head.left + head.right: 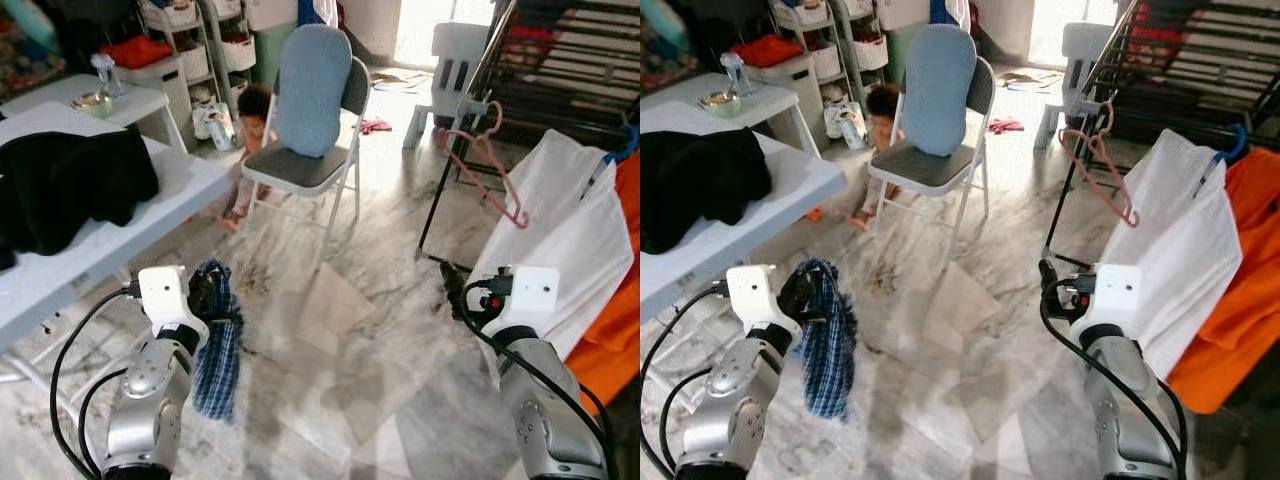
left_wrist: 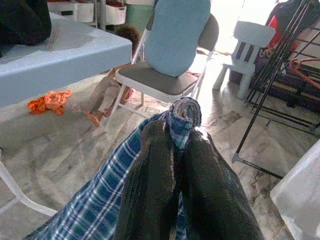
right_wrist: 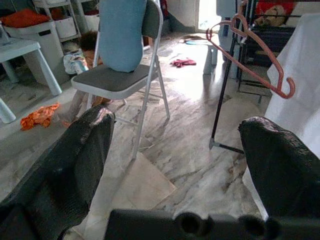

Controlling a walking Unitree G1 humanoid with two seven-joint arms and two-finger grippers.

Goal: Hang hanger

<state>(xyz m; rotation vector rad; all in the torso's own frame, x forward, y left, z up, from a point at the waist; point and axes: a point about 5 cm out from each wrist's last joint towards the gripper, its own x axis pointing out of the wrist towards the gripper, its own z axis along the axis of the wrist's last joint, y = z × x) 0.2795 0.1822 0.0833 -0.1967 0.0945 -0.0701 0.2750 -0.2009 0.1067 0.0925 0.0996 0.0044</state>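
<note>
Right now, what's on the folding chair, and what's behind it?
A blue cushion stands on the chair's grey seat, leaning against the backrest. Behind, a person sits on the floor, partly hidden by the seat and cushion. Left gripper holds a plaid cloth.

pink hanger (image 1: 484, 165), blue plaid cloth (image 1: 216, 350)

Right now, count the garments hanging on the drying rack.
2, side by side on the black metal drying rack at the robot's right: a white cloth garment nearer the middle, and an orange garment beyond it at the edge. More may hang out of frame.
</note>
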